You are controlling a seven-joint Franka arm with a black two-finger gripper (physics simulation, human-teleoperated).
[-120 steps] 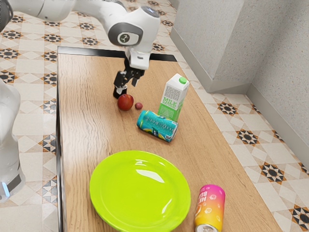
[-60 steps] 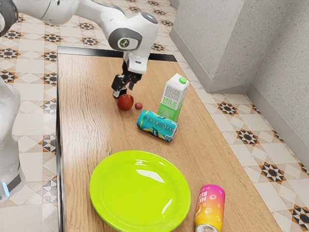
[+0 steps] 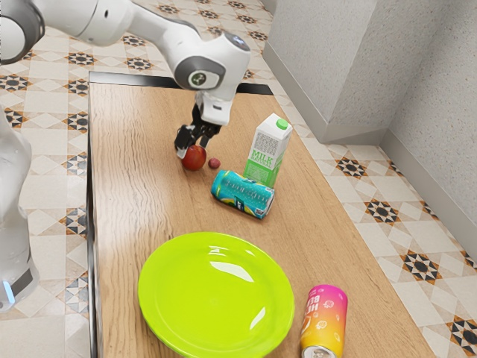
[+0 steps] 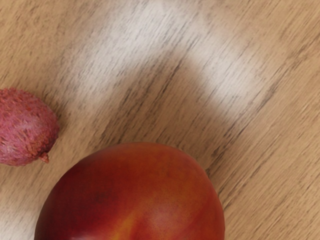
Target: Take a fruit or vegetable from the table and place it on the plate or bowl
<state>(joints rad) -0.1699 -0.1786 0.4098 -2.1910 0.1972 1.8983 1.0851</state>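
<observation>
Exterior view, left to right: gripper (image 3: 191, 145) sits low over the far half of the table (image 3: 127, 186), fingers (image 3: 181, 143) apart and straddling the top of the red fruit (image 3: 194, 158), so the pincer is open, nothing lifted. The red fruit rests on the wood. Small dark-red fruit (image 3: 215, 163) lies just beside it toward the exterior view's right, not touching. Green plate (image 3: 216, 292) is at the near end, well apart from both fruits, nothing on it. Teal can (image 3: 242, 194) lies on its side between fruits and plate, milk carton (image 3: 269, 150) stands upright just behind it, pink can (image 3: 323, 322) lies on its side near the plate's right rim. Wrist view adds what the side cam can't: the small fruit (image 4: 25, 127) has a rough, pebbled skin and a stub of stem, and there is a clear strip of bare table (image 4: 200, 75) between it and the smooth red fruit (image 4: 135, 195), which sits right under the hand. The side cam alone gives finger spacing plus plate, cans and carton. Versus 1.0 s ago: hand has dropped from hovering above the red fruit to its top, arm has leaned further over the table; fruits, cans, carton and plate unmoved
</observation>
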